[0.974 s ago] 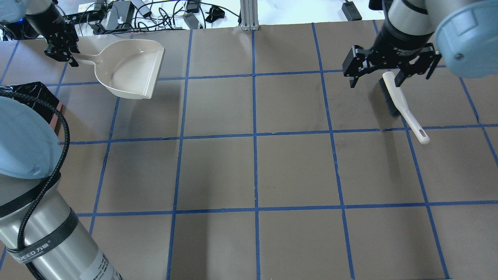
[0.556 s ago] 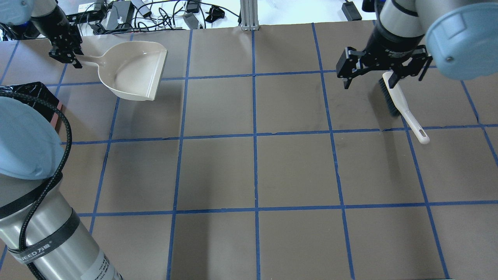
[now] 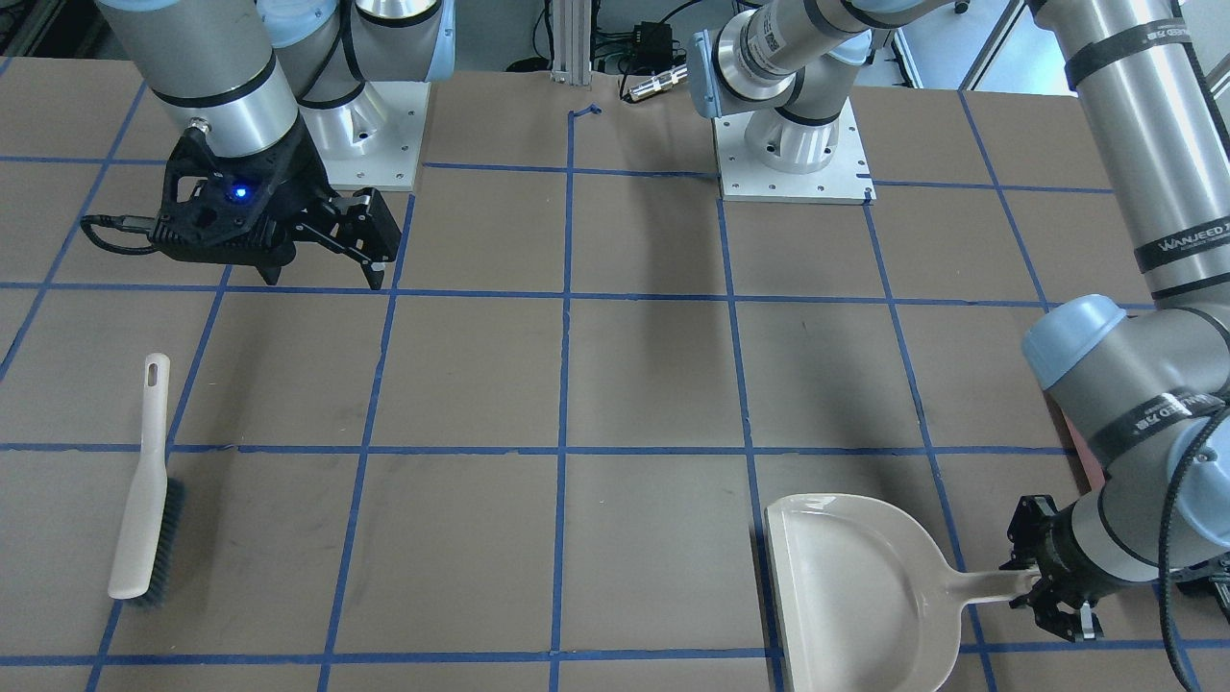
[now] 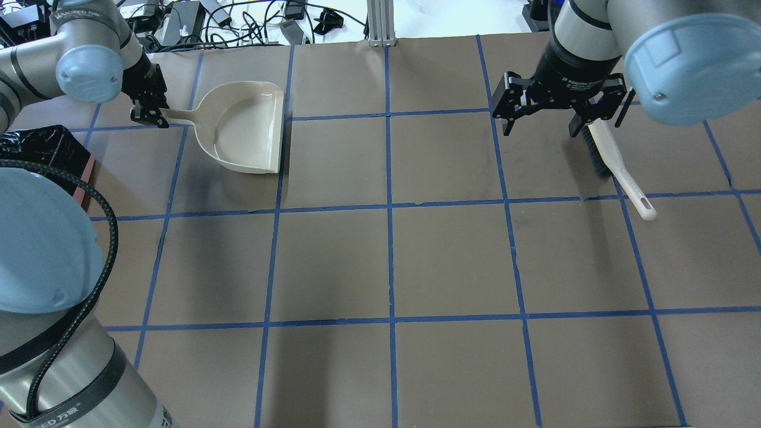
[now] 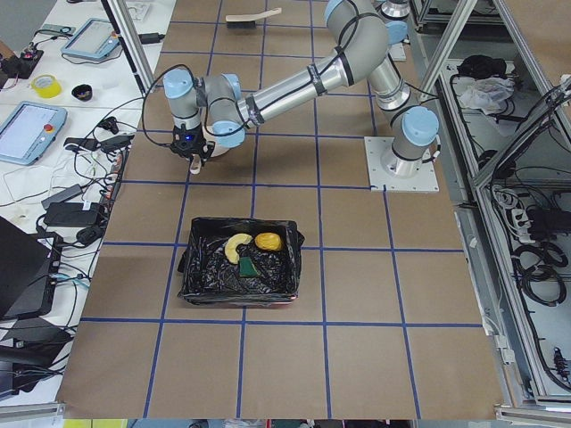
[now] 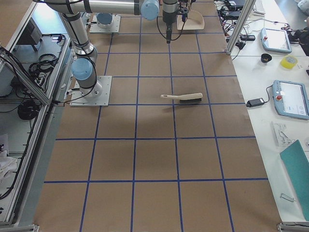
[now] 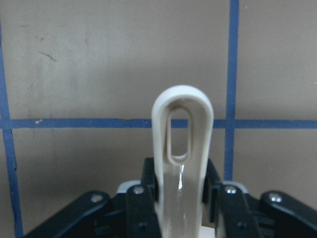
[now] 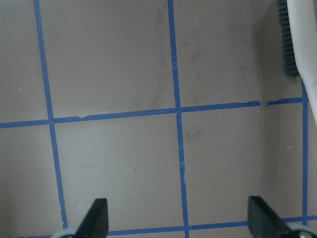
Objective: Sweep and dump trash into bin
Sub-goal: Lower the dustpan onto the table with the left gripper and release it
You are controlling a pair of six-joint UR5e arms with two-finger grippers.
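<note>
At ten o'clock, my left jaws clamped on the dustpan (image 4: 247,128) handle, at two o'clock my right jaws spread empty near the brush (image 4: 612,160), trash (image 5: 237,245) in the bin (image 5: 201,276)

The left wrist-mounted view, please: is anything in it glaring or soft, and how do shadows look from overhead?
Left wrist-mounted view: the dustpan handle is sharp, with a thin bright glint low on it; the fingers gripping it show little detail. Overhead exterior view: the dustpan throws a soft-edged shadow on the table, and the area beyond the table's far edge is blown out white.
</note>
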